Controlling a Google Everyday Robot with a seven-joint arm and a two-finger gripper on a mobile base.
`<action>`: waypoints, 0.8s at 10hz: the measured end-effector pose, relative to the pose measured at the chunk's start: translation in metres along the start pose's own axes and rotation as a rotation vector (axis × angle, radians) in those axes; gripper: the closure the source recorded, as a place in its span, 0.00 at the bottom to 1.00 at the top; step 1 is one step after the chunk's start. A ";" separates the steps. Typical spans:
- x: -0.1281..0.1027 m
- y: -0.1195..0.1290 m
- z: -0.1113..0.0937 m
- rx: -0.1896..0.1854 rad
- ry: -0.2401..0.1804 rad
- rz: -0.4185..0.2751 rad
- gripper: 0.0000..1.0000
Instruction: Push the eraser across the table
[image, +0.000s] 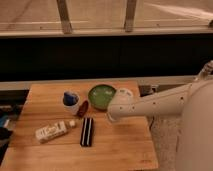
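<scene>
The eraser (87, 131), a flat black oblong block with two pale stripes along its length, lies lengthwise near the front middle of the light brown wooden table (120, 147). My white arm reaches in from the right. The gripper (113, 114) is at the arm's end, over the table just in front of the green bowl. It is to the right of the eraser's far end and a little behind it, apart from it.
A green bowl (101, 96) sits at the back middle. A white cup with a blue thing inside and a small dark red object (82, 108) stand left of it. A white labelled bottle (51, 131) lies left of the eraser. A dark wall runs behind the table.
</scene>
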 end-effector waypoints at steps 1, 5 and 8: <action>-0.003 0.010 0.003 -0.007 0.004 -0.015 1.00; -0.015 0.041 0.015 -0.049 0.018 -0.076 1.00; -0.012 0.062 0.029 -0.084 0.054 -0.117 1.00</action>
